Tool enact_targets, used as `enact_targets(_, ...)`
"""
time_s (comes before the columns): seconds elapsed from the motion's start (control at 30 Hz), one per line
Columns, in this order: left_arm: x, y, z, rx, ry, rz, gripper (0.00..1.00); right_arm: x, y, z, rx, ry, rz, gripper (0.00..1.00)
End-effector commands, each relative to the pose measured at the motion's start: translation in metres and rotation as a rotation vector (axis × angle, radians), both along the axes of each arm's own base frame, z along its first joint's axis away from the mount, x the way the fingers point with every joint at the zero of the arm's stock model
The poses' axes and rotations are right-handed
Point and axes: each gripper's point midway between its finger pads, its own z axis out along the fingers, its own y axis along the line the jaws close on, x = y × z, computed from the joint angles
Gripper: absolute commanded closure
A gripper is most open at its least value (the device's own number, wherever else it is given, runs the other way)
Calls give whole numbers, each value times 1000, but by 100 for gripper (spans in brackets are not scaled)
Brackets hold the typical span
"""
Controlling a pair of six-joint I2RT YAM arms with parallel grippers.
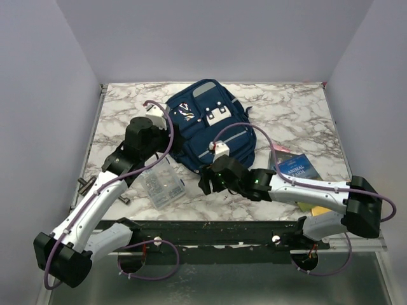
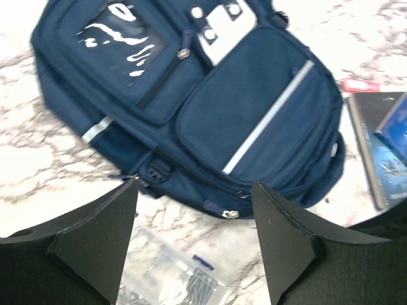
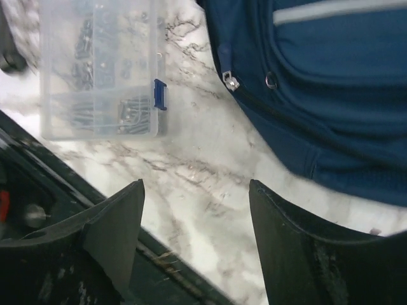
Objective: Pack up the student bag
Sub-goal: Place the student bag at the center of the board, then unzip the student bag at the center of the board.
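Student bag (image 1: 197, 136), we judge, is soft and floppy; take its zip pull (image 3: 230, 81); left gripper (image 2: 192, 185) and right gripper (image 3: 196, 184) gape empty.

Lab test cell, grey walls (image 1: 210, 38), marble tabletop (image 1: 294, 107)

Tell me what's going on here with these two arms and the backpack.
Two robot arms are set to pack the student bag, which lies face up on the marble table. Both the left fingers and the right fingers are open and hold nothing, poised close to the bag. A clear plastic box and a book lie outside the bag.
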Motion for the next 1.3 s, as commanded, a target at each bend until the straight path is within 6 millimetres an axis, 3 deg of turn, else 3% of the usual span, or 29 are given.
enact_targets(0.0,2,42,5,15,-74,212,22,23,16,2,-147,-358,219,33)
enact_targets(0.13,1,56,8,31,-98,278,19,17,39,6,-154,-650,532,36)
enact_targets(0.2,-1,57,9,25,-104,273,18,25,42,12,-151,-734,524,32)
enact_targets(0.43,-6,49,14,-7,-104,231,19,54,73,-14,-146,-526,534,32)
enact_targets(0.63,-8,46,15,-19,-101,218,19,89,77,-27,-134,-421,397,34)
enact_targets(0.9,-8,43,15,-28,-93,205,19,105,77,-53,-243,-379,382,41)
enact_targets(1.27,-7,39,11,-34,-71,193,19,107,63,-83,-339,-330,363,46)
